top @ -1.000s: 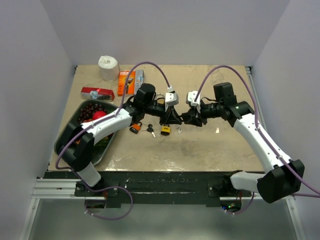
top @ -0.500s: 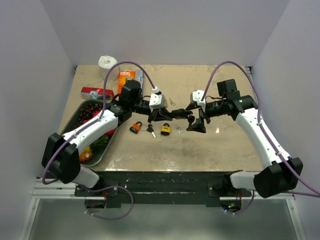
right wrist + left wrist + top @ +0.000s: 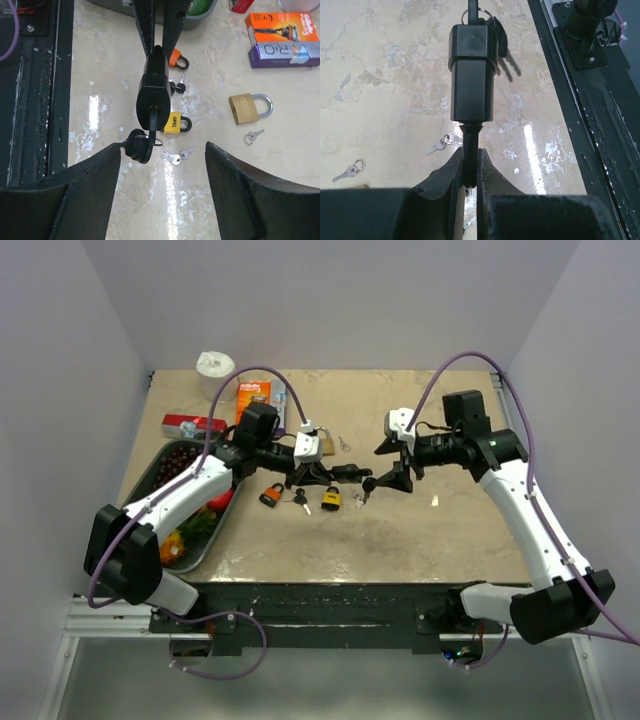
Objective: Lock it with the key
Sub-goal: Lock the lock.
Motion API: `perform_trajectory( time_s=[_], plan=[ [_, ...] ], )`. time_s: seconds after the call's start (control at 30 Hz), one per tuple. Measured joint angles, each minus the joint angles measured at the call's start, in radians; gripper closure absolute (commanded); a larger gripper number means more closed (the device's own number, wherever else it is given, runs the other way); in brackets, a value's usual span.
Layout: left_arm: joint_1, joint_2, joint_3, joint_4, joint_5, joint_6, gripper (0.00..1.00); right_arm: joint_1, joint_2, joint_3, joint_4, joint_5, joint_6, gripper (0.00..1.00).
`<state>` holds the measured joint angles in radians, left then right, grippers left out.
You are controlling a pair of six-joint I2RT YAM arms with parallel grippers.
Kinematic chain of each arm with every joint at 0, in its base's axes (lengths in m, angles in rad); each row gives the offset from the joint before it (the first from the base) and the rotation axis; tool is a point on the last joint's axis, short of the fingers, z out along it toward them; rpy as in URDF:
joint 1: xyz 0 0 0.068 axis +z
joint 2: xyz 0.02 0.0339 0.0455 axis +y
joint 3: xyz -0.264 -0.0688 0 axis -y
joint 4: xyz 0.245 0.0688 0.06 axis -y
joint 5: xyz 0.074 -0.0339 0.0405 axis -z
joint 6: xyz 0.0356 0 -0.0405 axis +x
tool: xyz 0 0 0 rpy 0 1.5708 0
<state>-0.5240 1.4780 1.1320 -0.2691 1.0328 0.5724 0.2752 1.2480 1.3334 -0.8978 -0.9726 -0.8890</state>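
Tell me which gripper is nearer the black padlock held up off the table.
Left. The left gripper is shut on the shackle of the black padlock; the right gripper stands open, facing the key in it, gripping nothing.

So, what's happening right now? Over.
Left gripper shut on padlock shackle. Key in padlock. Right gripper open, off the key. Nothing blocking.

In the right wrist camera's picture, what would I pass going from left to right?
black padlock → yellow padlock → brass padlock → razor boxes
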Motion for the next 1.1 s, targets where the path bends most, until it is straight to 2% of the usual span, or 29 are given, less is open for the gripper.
perform_trajectory(
  time_s=[0.1,0.23,0.4,0.53,0.7,0.73,0.97,1.1],
  plan=[
    [0.0,0.01,0.01,-0.007,-0.007,0.007,1.0,0.016,0.016,0.005,0.015,0.02,0.033,0.45],
    [-0.004,0.016,0.016,-0.011,-0.024,0.016,1.0,0.055,0.037,0.007,0.035,0.041,0.061,0.5],
    [-0.01,0.016,0.016,-0.018,-0.037,0.02,1.0,0.081,0.035,-0.008,0.096,0.058,0.094,0.66],
    [-0.013,0.016,0.016,-0.032,-0.04,0.024,1.0,0.085,0.035,-0.033,0.111,0.077,0.1,0.71],
    [-0.013,0.016,0.016,-0.04,-0.056,0.023,1.0,0.088,0.035,-0.044,0.102,0.1,0.069,0.98],
    [-0.013,0.016,0.016,-0.042,-0.058,0.023,1.0,0.089,0.035,-0.044,0.098,0.101,0.062,1.0],
    [-0.014,0.022,0.016,-0.048,-0.066,0.041,1.0,0.082,0.031,-0.045,0.085,0.117,0.051,1.0],
    [-0.011,0.031,0.02,-0.063,-0.08,0.082,1.0,0.008,0.026,-0.047,0.039,0.092,0.035,1.0]
  ],
)
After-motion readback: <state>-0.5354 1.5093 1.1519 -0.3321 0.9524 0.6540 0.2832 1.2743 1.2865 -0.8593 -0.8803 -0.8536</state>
